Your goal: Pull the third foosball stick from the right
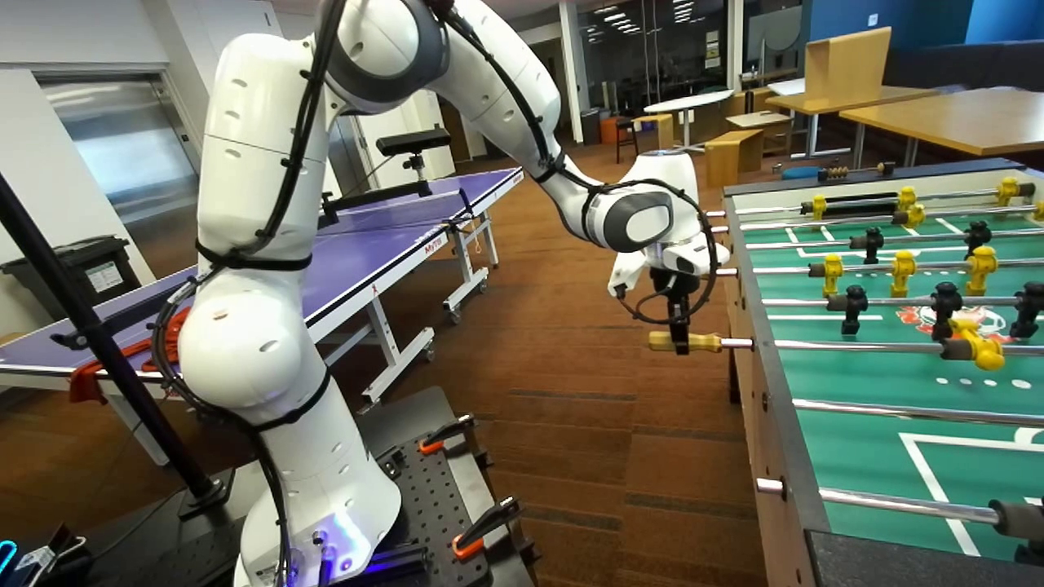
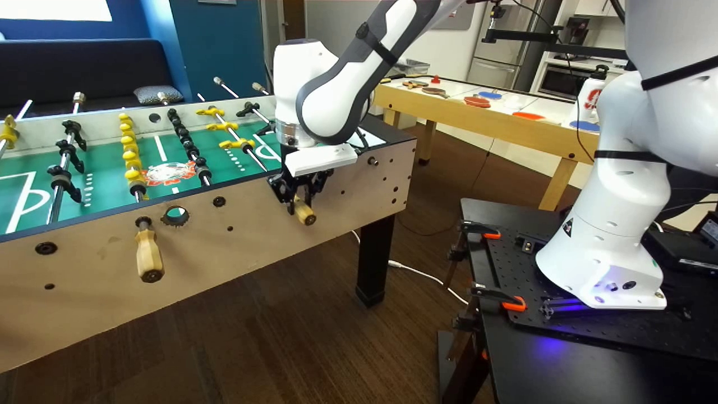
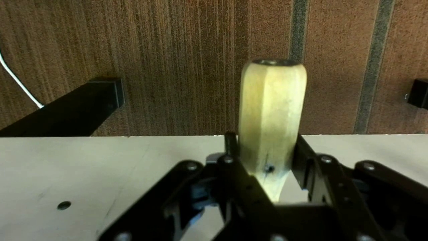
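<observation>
A black gripper [image 3: 265, 150] clasps the tan handle [image 3: 272, 107] of the third stick [image 1: 856, 346], just outside the long edge of a foosball table [image 2: 258, 219] and, in an exterior view, short of the corner above the black leg [image 2: 374, 261]. Its fingers [image 3: 304, 160] press on opposite sides of the wood, closed as far as the handle's thickness allows. Two other rods [image 1: 913, 412] lie between the stick and the table's short edge there, which fits a count of three. Reaching and gripping look done; the pull appears to be the step left to make or finish. A short stretch of silver rod [image 1: 738, 343] shows between handle and edge, but whether any of it comes from pulling cannot be told. The handle points straight out from the long edge, butt end facing away from the table. Its long axis lies about level and crosswise to that edge; in the wrist view the butt is uppermost, the narrow neck toward the table's side.
</observation>
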